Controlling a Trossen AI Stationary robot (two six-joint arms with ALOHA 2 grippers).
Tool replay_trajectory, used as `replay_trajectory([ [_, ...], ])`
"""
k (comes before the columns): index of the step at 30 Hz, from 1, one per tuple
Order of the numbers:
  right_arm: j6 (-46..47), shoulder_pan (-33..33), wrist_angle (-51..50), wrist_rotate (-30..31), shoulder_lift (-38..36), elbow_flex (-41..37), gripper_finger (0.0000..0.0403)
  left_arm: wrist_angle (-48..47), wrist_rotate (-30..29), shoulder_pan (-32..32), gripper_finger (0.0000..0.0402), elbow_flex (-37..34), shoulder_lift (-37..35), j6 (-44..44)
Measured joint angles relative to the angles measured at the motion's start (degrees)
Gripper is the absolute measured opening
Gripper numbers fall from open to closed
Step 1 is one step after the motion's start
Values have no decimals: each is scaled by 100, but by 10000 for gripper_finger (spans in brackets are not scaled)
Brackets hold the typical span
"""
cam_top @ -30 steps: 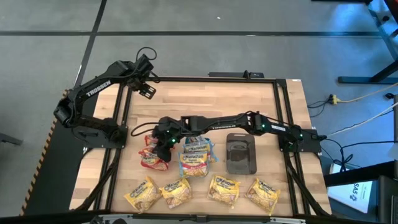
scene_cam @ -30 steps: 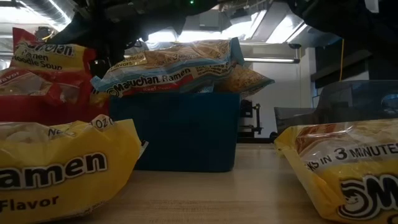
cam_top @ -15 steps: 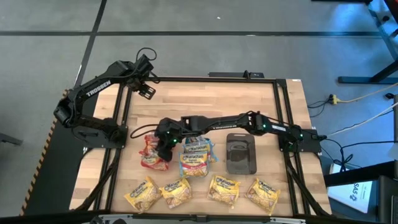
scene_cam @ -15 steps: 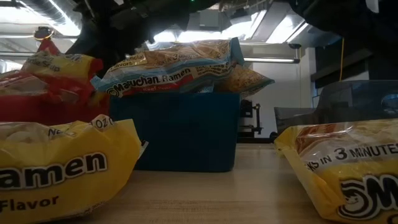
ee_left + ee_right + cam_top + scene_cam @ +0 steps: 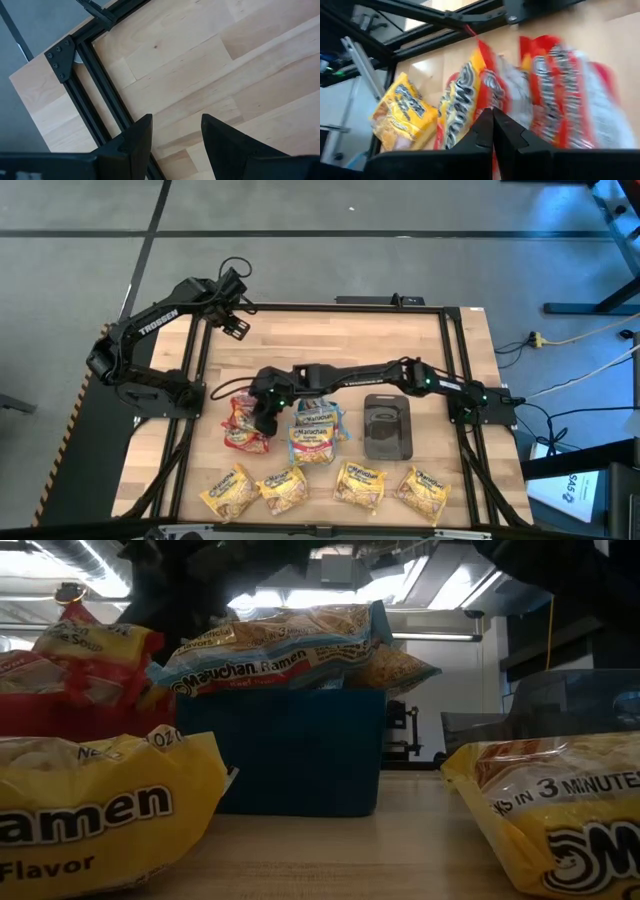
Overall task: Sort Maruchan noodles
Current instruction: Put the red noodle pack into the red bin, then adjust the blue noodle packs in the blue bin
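Right gripper (image 5: 266,421), fingers together, partly hides the red packets (image 5: 243,429); left gripper (image 5: 237,326) fingers apart.

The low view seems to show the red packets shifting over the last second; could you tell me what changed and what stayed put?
The red noodle packets sank and now lie flatter on their pile. The right gripper, fingers shut, shifted only slightly above them. The blue-edged packets, the yellow packets along the front edge and the left gripper at the far corner stayed put.
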Motion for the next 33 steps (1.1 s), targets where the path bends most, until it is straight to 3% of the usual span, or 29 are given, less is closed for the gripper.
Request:
replay_trajectory([
  [4, -212, 4, -407, 359, -344, 17, 7, 1, -6, 1, 165, 0, 1, 0],
  [16, -558, -70, -1244, 359, -1335, 22, 7, 3, -8, 2, 165, 0, 1, 83],
  [18, -854, -70, -1687, 553, -1672, 24, 7, -7, 59, 2, 165, 0, 1, 265],
  [23, -1091, -61, -3517, 1370, -2359, 48, 7, -638, 901, 0, 165, 4, -76, 603],
  [26, -1056, -66, -4745, 1759, -2546, 24, 7, -1305, 908, 2, 165, -46, -348, 739],
  [29, -1024, -66, -5667, 2161, -2561, 21, 7, -1129, 974, 4, 165, -449, -884, 674],
  [33, -1109, -66, -5879, 2181, -2627, -239, 7, -504, 1855, 2, 165, -1362, -1877, 650],
])
